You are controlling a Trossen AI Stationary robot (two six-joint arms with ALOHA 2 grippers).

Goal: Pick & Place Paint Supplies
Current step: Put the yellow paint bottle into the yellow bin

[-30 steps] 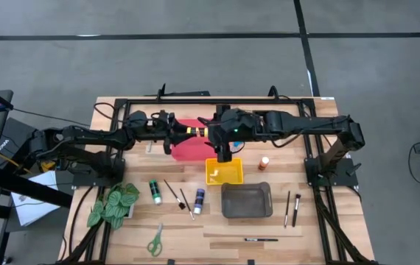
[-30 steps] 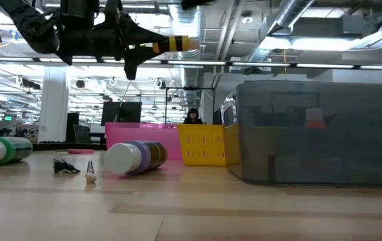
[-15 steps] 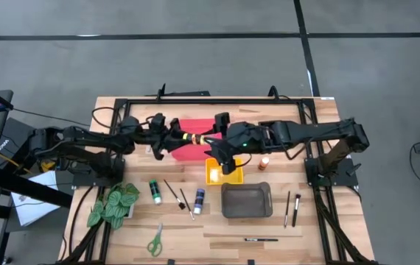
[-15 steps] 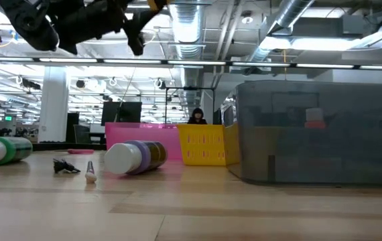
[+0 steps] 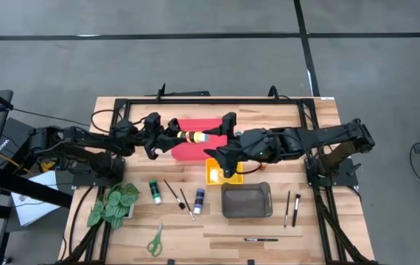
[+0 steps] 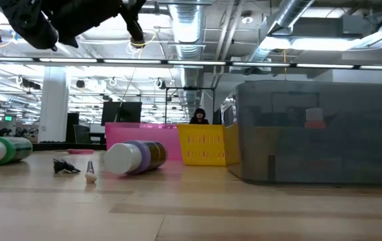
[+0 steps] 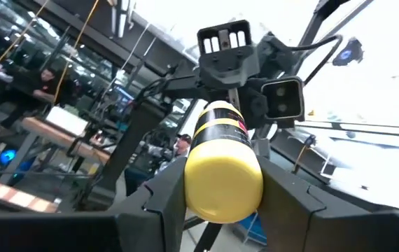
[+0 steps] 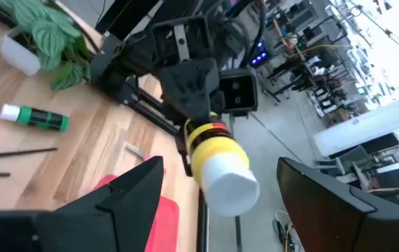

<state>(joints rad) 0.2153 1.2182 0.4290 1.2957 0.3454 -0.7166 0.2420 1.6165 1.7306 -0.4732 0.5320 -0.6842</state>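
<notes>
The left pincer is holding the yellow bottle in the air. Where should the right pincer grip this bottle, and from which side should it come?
Probably at the free white-capped end of the yellow bottle, coming straight along its axis from the cap side. The left pincer clamps the other end, and the bottle points sideways toward the open right pincer, whose fingers already straddle the cap.

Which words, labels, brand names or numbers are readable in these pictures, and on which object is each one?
None can be read.
Yellow paint bottle held by the left gripper: its black and red label band is too blurred to read.
Green paint bottle on the table: no readable print.
</notes>
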